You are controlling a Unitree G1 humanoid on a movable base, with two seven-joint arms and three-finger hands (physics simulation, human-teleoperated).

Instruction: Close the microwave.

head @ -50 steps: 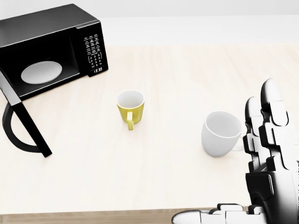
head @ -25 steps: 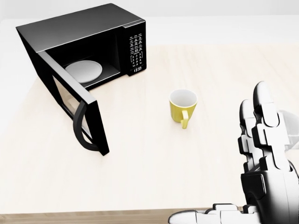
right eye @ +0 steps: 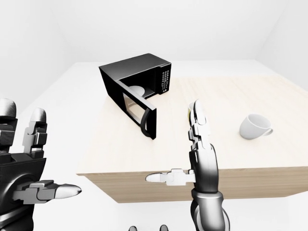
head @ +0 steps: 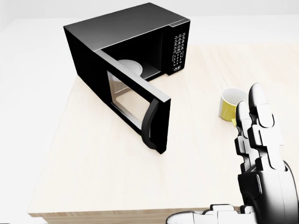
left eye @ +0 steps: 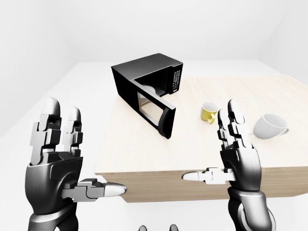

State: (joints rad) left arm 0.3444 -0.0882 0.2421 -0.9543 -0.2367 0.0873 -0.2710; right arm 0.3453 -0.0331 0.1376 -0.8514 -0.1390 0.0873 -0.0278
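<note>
The black microwave [head: 126, 32] stands at the upper middle of the head view, on a pale wooden table [head: 88, 163]. Its door [head: 133, 100] hangs wide open, swung out toward the bottom of the view, with the curved handle [head: 152, 122] at its free end. A white turntable plate [head: 131, 67] shows inside the cavity, and the keypad [head: 178, 51] is on the right. My right hand [head: 254, 163] is raised, open and empty at the lower right, well apart from the door. My left hand [left eye: 72, 159] is also open and empty, held off the table's left edge in the left-eye view.
A yellow mug [head: 231, 103] stands to the right of the microwave, partly behind my right fingers. A white mug [left eye: 269, 126] stands upright further right. White floor surrounds the table, whose near edge [left eye: 202, 185] lies just beyond my hands.
The whole picture has shifted right as the camera moved left: the microwave went from the head view's left edge to its middle, and the white mug left that view. My right hand stays raised.
</note>
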